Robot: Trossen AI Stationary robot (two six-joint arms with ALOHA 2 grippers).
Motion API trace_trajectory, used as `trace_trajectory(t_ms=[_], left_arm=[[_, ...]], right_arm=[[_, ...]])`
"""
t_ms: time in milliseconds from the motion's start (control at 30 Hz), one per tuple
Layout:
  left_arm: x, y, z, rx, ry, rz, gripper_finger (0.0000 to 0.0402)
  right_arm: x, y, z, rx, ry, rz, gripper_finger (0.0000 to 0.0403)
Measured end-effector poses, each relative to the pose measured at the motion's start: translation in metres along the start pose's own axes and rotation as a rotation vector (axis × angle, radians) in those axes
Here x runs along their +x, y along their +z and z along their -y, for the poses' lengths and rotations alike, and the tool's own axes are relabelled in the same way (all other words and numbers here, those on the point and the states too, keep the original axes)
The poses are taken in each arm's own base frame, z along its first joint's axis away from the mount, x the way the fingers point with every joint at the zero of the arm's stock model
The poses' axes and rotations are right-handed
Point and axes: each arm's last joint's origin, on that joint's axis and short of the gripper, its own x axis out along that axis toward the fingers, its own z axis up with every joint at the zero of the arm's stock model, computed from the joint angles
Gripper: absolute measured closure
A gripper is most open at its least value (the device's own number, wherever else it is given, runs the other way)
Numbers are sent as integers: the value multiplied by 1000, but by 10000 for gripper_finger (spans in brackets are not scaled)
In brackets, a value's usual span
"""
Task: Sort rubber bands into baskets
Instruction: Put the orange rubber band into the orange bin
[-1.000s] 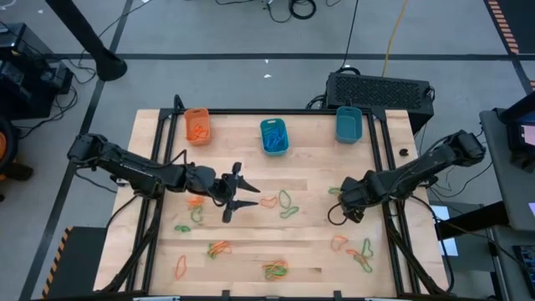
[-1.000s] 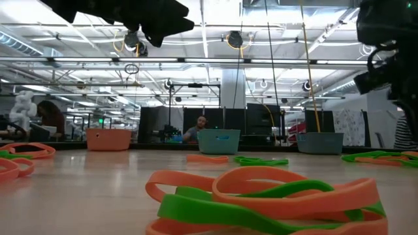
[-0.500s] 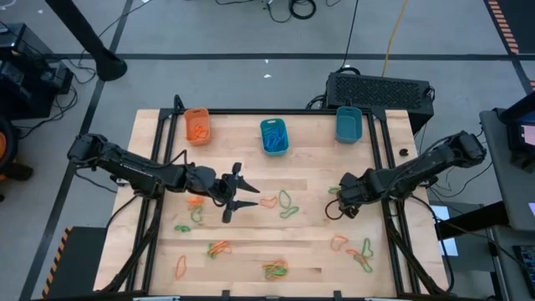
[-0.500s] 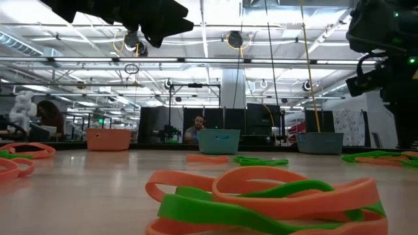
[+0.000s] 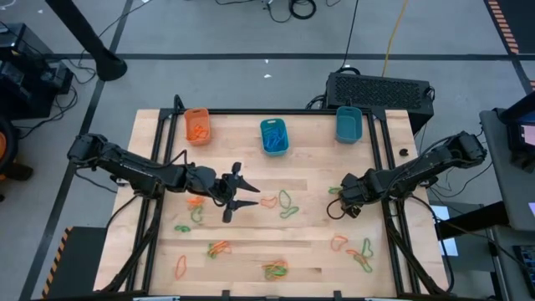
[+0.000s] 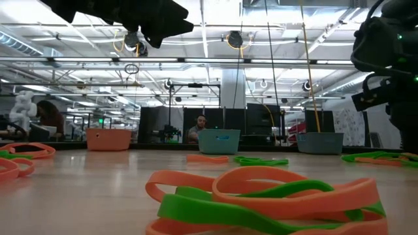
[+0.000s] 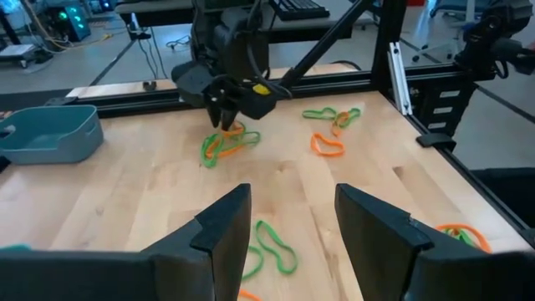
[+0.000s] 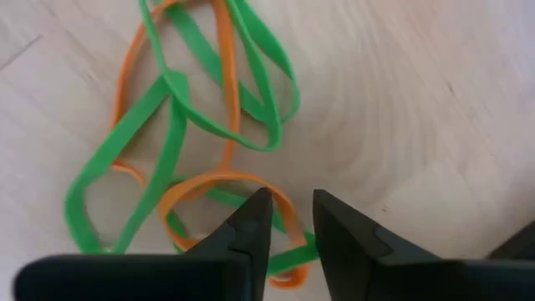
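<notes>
The right gripper [image 8: 290, 219] is down on the table [image 5: 318, 171], fingers narrowed to a slim gap over an orange loop in a green-and-orange tangle of rubber bands [image 8: 192, 125] — narrower than 1 second ago. The left gripper [image 5: 241, 194] hovers spread, left of that tangle.

baskets: three, one orange basket [image 5: 197, 125] and two teal baskets [image 5: 273, 135] [image 5: 349, 124]. robot arms: two. loose rubber bands [image 5: 275, 269]: roughly ten clusters; exact count cannot be determined.

Orange and green rubber bands [image 5: 284, 202] scattered before three baskets [image 5: 273, 135]
</notes>
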Motion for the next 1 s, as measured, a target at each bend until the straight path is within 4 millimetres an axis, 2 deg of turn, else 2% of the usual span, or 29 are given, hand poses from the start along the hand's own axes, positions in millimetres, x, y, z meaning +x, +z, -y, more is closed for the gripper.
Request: trace_trajectory(t_ms=[267,400,667,867,1000], left_arm=[[0,0,0,0,13,0,219],[0,0,0,0,13,0,219],[3,-2,0,-1,13,-7,219],[25,-16,2,-27,5,1,219],[45,-22,3,-61,5,123,219]], right_arm=[[-4,3,-3,-42,21,27,395],[-17,11,-10,-66,50,80,396],[-56,29,-27,-104,105,239,400],[-89,42,-48,-158,237,436,401],[-104,50,-64,-208,363,601,401]])
